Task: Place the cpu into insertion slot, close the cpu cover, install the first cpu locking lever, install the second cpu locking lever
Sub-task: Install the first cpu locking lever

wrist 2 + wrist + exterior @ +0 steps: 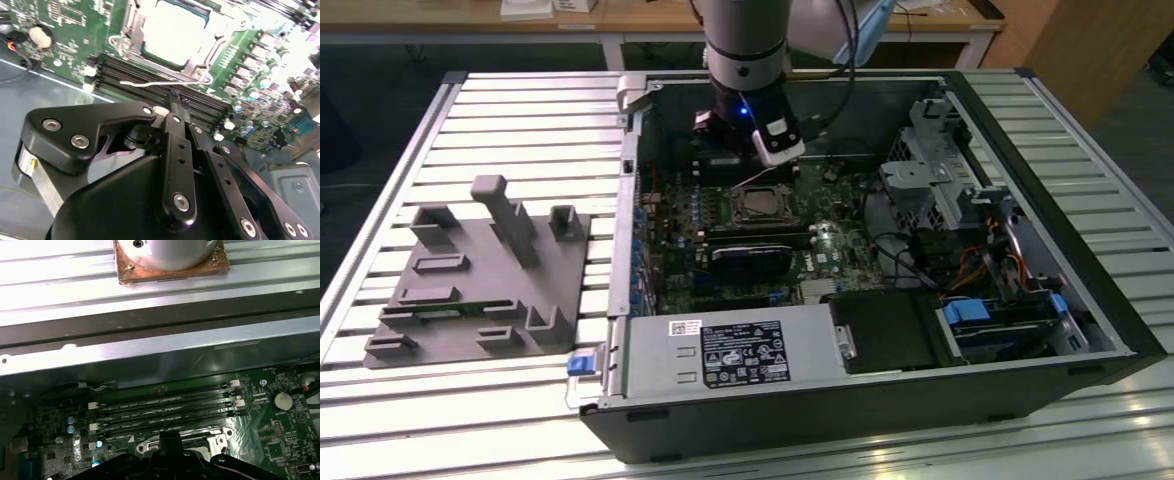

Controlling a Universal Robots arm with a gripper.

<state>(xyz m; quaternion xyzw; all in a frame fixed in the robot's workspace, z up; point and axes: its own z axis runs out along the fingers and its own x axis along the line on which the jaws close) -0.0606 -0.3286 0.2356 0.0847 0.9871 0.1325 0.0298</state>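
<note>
Pinched shut and seemingly empty, the end effector (pixel 172 97) meets the locking lever (pixel 145 84), at 12 o'clock of the insertion slot (pixel 761 205) in the exterior view. A slip off that thin wire could leave the lever unlatched.

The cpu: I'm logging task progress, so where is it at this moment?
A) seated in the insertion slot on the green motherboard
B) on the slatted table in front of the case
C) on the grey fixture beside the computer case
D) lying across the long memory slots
A: the second wrist view shows the pale cpu lying flat within the insertion slot on the green motherboard.
</note>
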